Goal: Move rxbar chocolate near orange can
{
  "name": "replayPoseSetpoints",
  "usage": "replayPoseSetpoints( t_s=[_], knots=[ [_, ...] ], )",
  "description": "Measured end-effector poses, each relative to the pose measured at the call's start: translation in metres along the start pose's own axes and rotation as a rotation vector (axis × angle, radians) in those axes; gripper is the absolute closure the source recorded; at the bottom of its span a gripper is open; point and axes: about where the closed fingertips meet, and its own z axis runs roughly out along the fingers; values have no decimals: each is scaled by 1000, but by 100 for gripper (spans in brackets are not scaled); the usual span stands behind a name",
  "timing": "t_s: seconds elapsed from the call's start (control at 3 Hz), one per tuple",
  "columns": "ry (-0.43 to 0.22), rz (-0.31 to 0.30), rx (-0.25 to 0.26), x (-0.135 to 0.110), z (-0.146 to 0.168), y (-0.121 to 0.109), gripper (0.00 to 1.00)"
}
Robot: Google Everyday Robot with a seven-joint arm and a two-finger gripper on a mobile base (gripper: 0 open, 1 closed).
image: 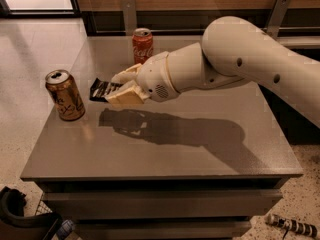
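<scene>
The rxbar chocolate (101, 90), a flat black bar with white lettering, is held in my gripper (121, 87) above the grey table (200, 149). The gripper's cream fingers are starting to open at the bar's right end, and the bar's left end sticks out toward the left. The orange can (65, 95), golden-brown with dark script and a silver top, stands upright near the table's left edge. The bar's free end is a short way to the right of the can, and raised off the surface.
A red Coca-Cola can (142, 45) stands upright at the back of the table, just behind my wrist. My white arm (250, 64) reaches in from the right. The table's left edge drops to a tiled floor. A dark object (20, 219) sits at the lower left.
</scene>
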Motion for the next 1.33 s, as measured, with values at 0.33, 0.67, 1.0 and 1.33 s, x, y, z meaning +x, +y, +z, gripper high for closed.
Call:
replayPoseSetpoints(
  t_s=[0.33, 0.67, 1.0, 1.33],
  knots=[
    [0, -3, -3, -1, 1, 1, 55],
    [1, -6, -5, -3, 2, 3, 33],
    [1, -9, -8, -4, 3, 4, 10],
    [1, -11, -10, -5, 5, 5, 0]
  ],
)
